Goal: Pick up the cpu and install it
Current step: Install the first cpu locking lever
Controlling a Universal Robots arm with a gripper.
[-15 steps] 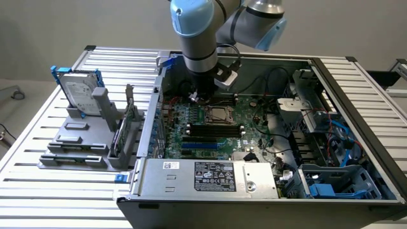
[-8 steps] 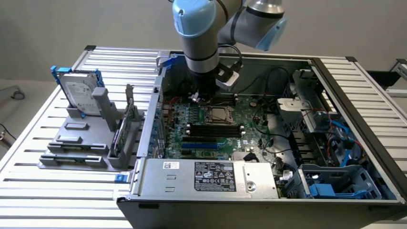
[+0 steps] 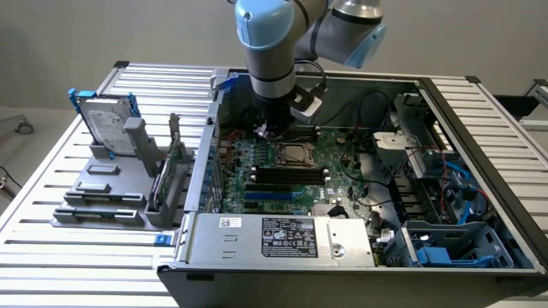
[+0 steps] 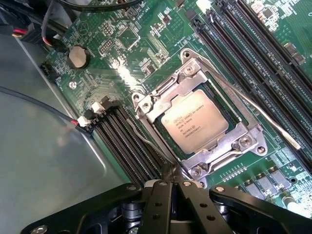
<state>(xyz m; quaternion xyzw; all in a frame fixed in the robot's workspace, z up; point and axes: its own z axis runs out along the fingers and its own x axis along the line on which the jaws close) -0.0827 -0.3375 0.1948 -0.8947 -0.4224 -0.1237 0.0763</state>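
Cpu point(image 4: 195, 120) is lying in the socket point(image 4: 214, 146) — thin, light, fragile, I'm judging edges-only handling; fingers point(image 4: 157, 207) are resting together, empty.

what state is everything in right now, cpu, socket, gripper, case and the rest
cpu: seated in the socket, pale top up
socket frame: lying down around the cpu
socket lever: swung out sideways, looks unlatched
memory slots: empty
gripper: shut, holding nothing, beside the socket
computer case: open, side panel off
hard drive: upright in the grey rack outside the case
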